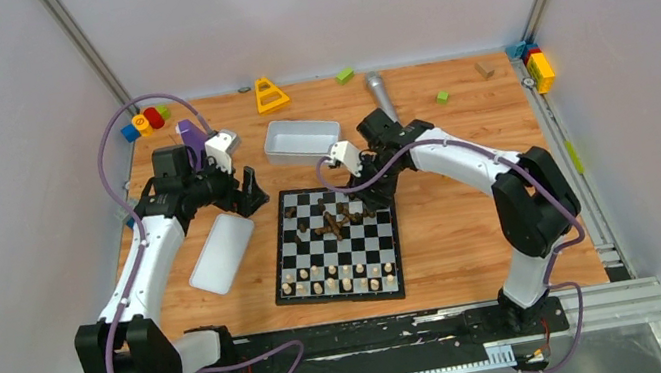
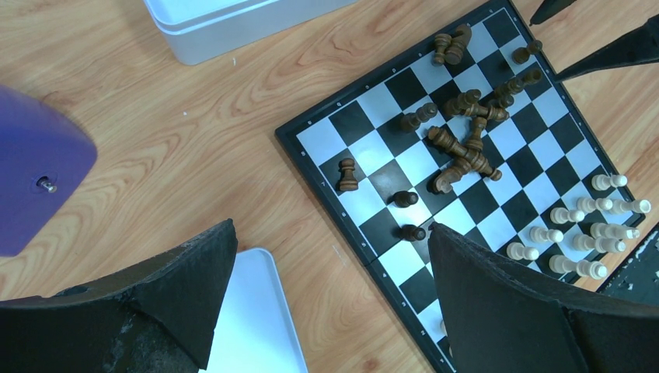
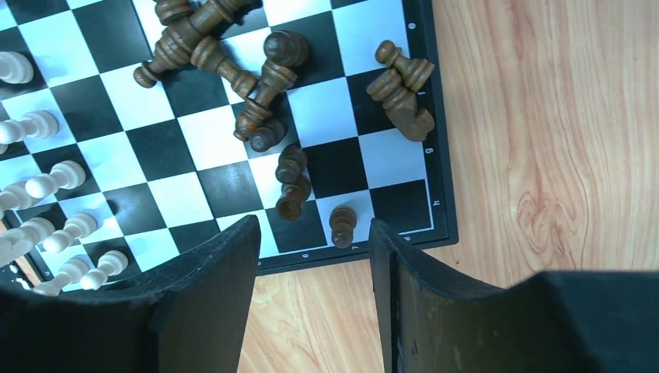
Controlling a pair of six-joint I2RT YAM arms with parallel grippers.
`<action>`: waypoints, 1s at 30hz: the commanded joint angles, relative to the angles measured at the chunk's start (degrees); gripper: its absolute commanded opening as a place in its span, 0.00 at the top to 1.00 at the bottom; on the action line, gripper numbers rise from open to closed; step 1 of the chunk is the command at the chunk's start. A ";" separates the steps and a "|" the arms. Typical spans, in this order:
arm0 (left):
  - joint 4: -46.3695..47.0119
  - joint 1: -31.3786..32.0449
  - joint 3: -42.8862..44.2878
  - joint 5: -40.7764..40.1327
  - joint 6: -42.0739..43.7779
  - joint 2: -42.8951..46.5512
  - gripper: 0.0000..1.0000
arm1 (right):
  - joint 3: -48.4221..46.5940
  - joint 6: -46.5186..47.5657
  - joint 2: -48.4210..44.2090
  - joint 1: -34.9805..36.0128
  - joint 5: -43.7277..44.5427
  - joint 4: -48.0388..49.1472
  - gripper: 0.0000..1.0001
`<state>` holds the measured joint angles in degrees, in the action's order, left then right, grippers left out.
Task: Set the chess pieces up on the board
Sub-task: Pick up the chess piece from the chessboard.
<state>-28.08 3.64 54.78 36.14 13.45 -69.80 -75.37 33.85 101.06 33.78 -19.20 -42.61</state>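
Now right fingers [image 3: 210, 295] half-open, empty, near standing dark brown wooden pawn [image 3: 342, 225]; left fingers [image 2: 497, 295] wide, empty. Risk: stray brush topples pawn.

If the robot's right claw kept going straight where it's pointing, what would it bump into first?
Probably the dark pawn standing at the edge of the board, just ahead between the open jaws of the right gripper. Depth is unclear; it might reach the board instead.
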 commanded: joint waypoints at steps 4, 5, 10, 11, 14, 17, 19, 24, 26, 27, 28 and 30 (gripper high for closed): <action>0.57 0.10 0.41 0.87 1.44 1.71 0.00 | -3.55 2.73 2.19 1.28 -1.50 -2.21 0.49; 0.57 0.13 0.41 0.86 1.54 1.63 0.00 | -3.82 2.86 2.71 1.29 -1.63 -2.42 0.51; 0.57 0.10 0.41 0.87 1.58 1.43 0.00 | -4.67 3.78 4.37 1.62 -1.98 -3.83 0.59; 0.57 0.08 0.37 0.82 1.55 1.44 0.00 | -4.68 3.85 4.61 1.60 -1.94 -3.90 0.60; 0.57 0.04 0.41 0.78 1.64 1.34 0.00 | -4.83 4.01 5.46 1.72 -1.90 -3.86 0.62; 0.49 0.08 0.41 0.81 1.69 1.34 0.00 | -5.15 4.08 6.07 1.81 -2.06 -3.96 0.67; 0.48 0.10 0.41 0.80 1.79 1.33 0.00 | -5.38 4.20 6.34 1.79 -2.15 -3.90 0.70; 0.48 0.14 0.41 0.78 1.84 1.14 0.00 | -6.09 4.34 7.02 1.81 -2.28 -3.96 0.76; 0.48 0.10 0.41 0.84 1.84 1.14 0.00 | -6.24 4.51 7.26 1.81 -1.93 -3.95 0.80; 0.48 0.09 0.41 0.81 1.88 1.15 0.00 | -6.36 4.56 7.32 1.82 -1.59 -4.05 0.82; 0.48 0.07 0.41 0.83 1.87 1.22 0.00 | -6.50 4.63 7.31 1.82 -1.24 -4.00 0.85; 0.39 0.05 0.41 0.78 1.92 1.22 0.00 | -6.92 4.65 7.31 1.77 -0.29 -4.06 0.89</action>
<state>-28.10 3.64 54.78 36.12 14.06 -69.80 -79.61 37.19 107.87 35.24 -20.08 -47.27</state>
